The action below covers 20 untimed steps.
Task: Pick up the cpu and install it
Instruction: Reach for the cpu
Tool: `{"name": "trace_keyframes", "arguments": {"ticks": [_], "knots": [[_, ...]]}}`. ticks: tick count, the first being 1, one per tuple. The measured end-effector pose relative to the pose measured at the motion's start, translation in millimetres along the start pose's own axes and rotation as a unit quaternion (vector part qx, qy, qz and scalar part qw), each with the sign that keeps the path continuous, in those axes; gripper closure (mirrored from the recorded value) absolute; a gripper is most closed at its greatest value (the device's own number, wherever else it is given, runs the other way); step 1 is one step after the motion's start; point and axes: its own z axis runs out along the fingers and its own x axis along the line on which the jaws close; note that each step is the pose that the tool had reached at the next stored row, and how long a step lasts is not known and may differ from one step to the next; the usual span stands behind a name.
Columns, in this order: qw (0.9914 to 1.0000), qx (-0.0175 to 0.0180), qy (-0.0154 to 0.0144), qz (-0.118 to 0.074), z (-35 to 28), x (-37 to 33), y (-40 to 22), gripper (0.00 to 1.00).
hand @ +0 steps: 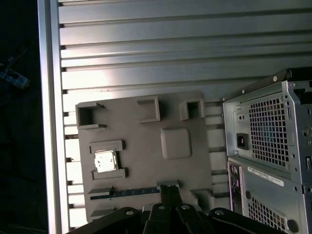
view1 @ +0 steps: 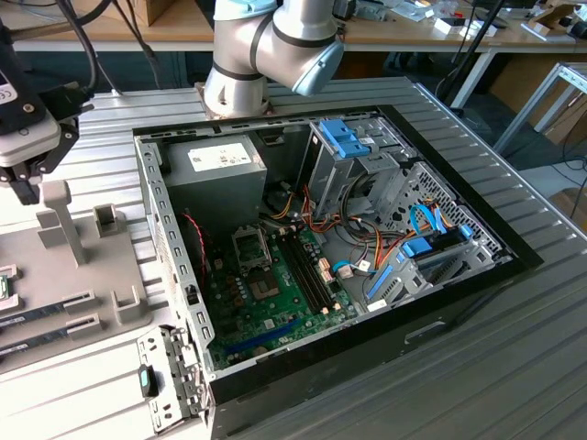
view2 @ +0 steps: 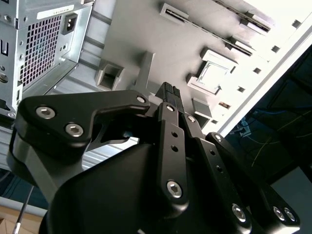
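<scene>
The cpu (hand: 106, 161), a small square chip with a silvery top, lies in a raised holder on the grey fixture plate (hand: 146, 131); the second wrist view shows the cpu (view2: 214, 74) in the same holder. My gripper (hand: 168, 191) hovers above the plate, a short way off the chip, fingers together and holding nothing. In the second wrist view the black gripper (view2: 168, 91) points at the plate. In the exterior view the gripper (view1: 25, 186) hangs at the far left, beside the open computer case (view1: 174, 275). The motherboard's socket (view1: 251, 246) stands open inside the case.
Memory sticks (view1: 41, 316) lie in slots on the plate. Upright grey posts (view1: 57, 220) rise from it near the gripper. The case's rear wall (hand: 265, 131) stands close beside the plate. Cables and drive cages (view1: 367, 174) fill the case's far side. The ribbed metal table (view1: 514, 348) surrounds everything.
</scene>
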Motion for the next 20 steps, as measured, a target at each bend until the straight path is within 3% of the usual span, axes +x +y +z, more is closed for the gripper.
{"name": "trace_keyframes", "arguments": {"ticks": [20], "knots": [[1.0, 0.0, 0.0, 0.0, 1.1, 4.9, -0.4, 0.89]]}}
